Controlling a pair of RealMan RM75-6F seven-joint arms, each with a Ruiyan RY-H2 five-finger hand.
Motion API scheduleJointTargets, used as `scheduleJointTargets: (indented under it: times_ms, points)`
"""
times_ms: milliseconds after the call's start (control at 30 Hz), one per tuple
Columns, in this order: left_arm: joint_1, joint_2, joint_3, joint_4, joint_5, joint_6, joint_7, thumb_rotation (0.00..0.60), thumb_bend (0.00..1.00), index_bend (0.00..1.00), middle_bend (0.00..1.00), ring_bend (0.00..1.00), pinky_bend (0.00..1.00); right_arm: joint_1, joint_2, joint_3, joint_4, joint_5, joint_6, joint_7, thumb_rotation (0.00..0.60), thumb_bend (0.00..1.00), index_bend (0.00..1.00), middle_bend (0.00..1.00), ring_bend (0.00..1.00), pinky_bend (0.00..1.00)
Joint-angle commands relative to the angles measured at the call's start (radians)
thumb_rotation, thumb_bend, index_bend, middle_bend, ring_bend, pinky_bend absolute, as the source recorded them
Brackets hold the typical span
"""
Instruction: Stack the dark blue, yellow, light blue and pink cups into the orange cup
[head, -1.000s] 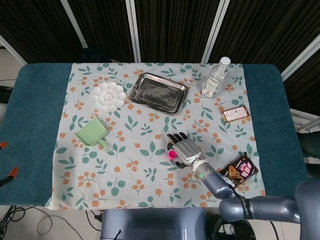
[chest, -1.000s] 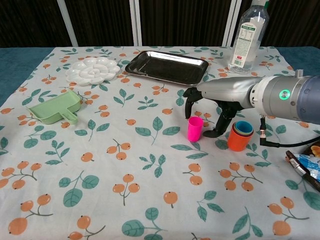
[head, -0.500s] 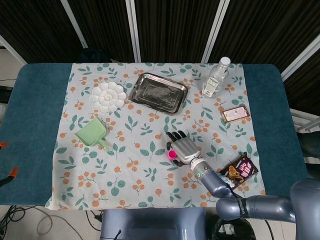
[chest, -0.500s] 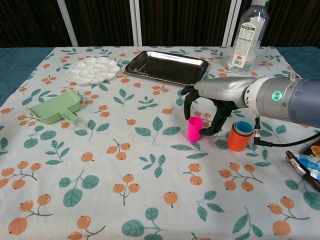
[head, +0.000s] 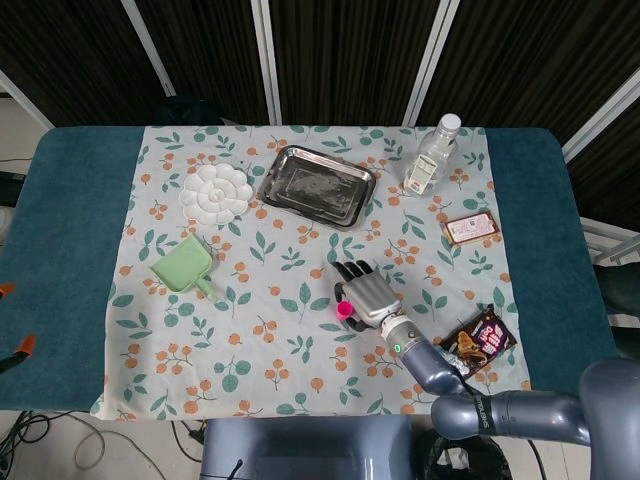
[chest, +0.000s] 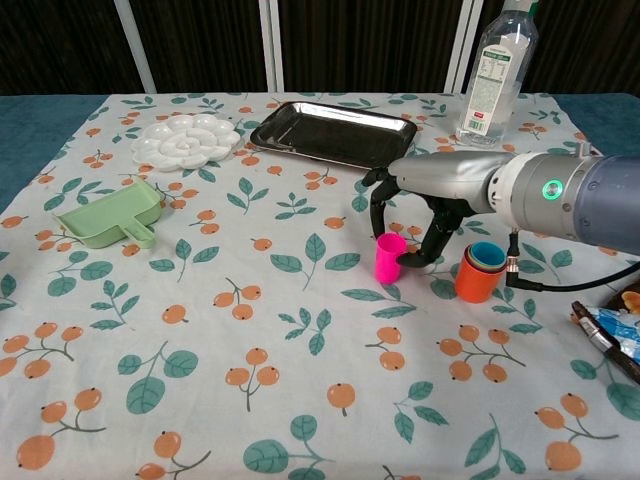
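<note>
The fingers (chest: 377, 203) of the right hand (chest: 415, 215) hang spread and curled downward around the small pink plastic cup (chest: 390, 257), dark fingertips on its far side and the thumb seemingly touching its right wall near the rim. Whether the grasp has actually closed on it, I cannot tell; the cup stands upright on the floral tablecloth (chest: 250, 340), not lifted.

Just to the right of it stands the orange plastic cup (chest: 478, 280), with a light blue cup (chest: 488, 253) nested inside, its rim showing above the orange one. The dark blue and yellow cups are not visible; they may be buried in that stack, though I cannot confirm it. By my reckoning the pink cup is the last one left, so the job looks nearly finished: grip it, lift, carry it a short way right and drop it into the stack.

From the head view the hand covers only part of the pink cup (head: 344, 310) and hides the orange stack. The left hand is partly in view at the far left edge.
</note>
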Motion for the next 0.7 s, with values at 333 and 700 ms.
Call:
scheduleJointTargets:
  times_ms: [333,700]
  points:
    - [0.0,-0.001,0.001,0.0,0.001,0.002,0.001,0.6,0.22,0.22,0.11,0.0,0.0,-0.014,0.021,0.009,-0.018,-0.023,0.005,0.026,0.6,0.41,0.51,0.0,0.09,0.11]
    - [0.0,-0.001,0.0,0.002,0.001,0.002,-0.001,0.6,0.22,0.22,0.11,0.0,0.0,-0.042,0.166,0.028,-0.122,-0.04,0.014,0.056,0.6,0.41,0.52,0.0,0.09,0.11]
